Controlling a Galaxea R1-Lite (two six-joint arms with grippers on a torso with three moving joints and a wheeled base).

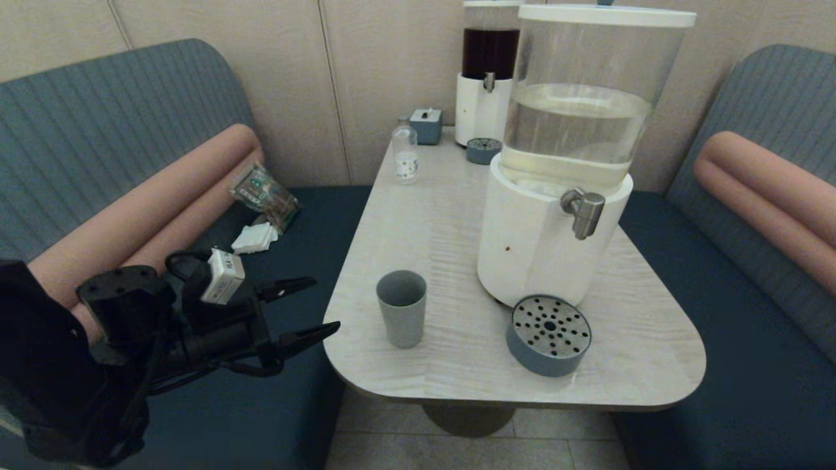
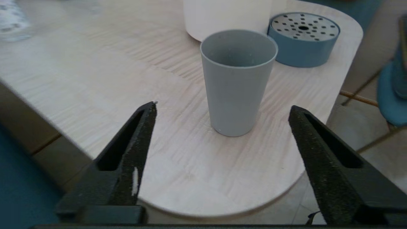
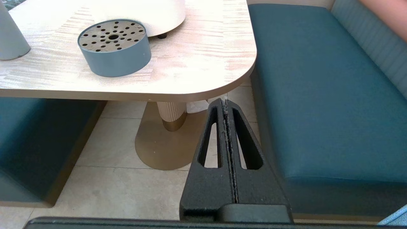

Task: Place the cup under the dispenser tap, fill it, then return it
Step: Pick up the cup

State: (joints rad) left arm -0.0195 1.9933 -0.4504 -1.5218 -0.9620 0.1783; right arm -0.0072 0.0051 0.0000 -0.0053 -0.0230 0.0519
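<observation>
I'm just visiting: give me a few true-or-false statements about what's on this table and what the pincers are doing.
1. The grey-blue cup stands upright on the table. True.
2. The cup sits under the dispenser tap. False: it stands to the side of the tap; the drip tray is below it.
3. The left pincer grips the cup. False: it is open, short of the cup.
4. The right pincer is shut, below the table edge. True.

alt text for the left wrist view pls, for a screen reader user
An empty grey-blue cup stands upright on a pale wood table, framed beyond the left gripper, jaws open and clear of it. Behind it sit a blue drip tray and the dispenser's white base.
</observation>
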